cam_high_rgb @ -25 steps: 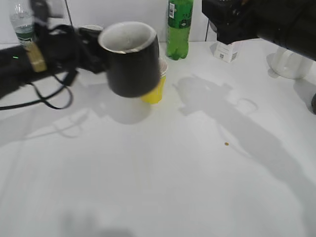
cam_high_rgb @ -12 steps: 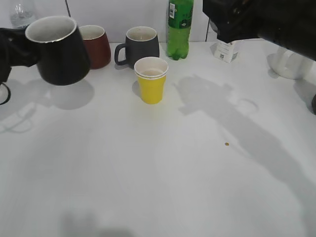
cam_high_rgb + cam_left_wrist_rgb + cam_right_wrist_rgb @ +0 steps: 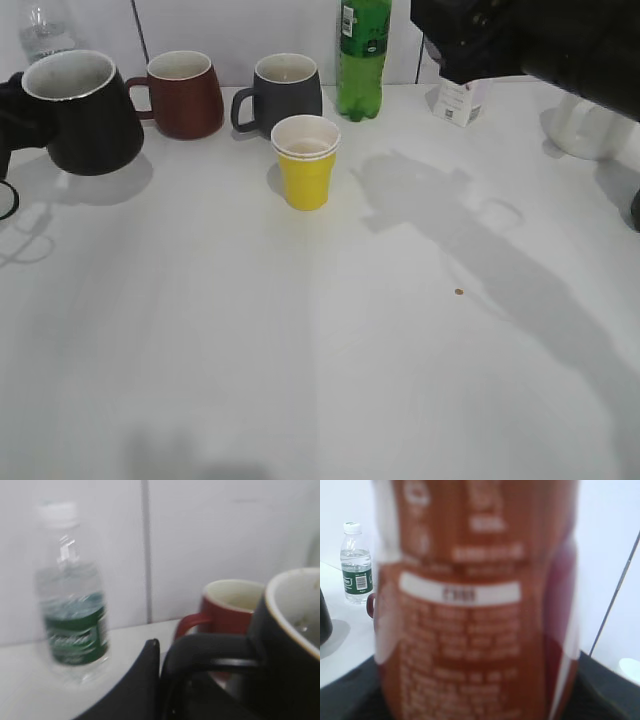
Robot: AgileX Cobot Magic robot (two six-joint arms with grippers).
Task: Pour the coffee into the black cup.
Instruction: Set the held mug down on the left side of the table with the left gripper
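The black cup (image 3: pixel 85 115), glossy with a white inside, is at the far left of the exterior view, slightly tilted, held well above the table. My left gripper (image 3: pixel 8 112) is shut on its loop handle (image 3: pixel 210 647); one dark finger (image 3: pixel 147 672) shows beside the handle in the left wrist view, where the cup's rim (image 3: pixel 292 615) is at the right. My right gripper (image 3: pixel 475 702) is shut on the coffee bottle (image 3: pixel 475 605), whose brown-orange label fills the right wrist view. The right arm (image 3: pixel 530 40) hangs high at the top right; the bottle is hidden there.
A maroon mug (image 3: pixel 185 95), a dark grey mug (image 3: pixel 285 92), a yellow paper cup (image 3: pixel 306 160) and a tall green bottle (image 3: pixel 362 55) stand along the back. A water bottle (image 3: pixel 72 610) is at the back left. A white box (image 3: pixel 460 100) and a white object (image 3: pixel 585 125) are at the right.
My left gripper has carried the black cup from the middle of the table to the far left and lower down. The right arm has not moved.
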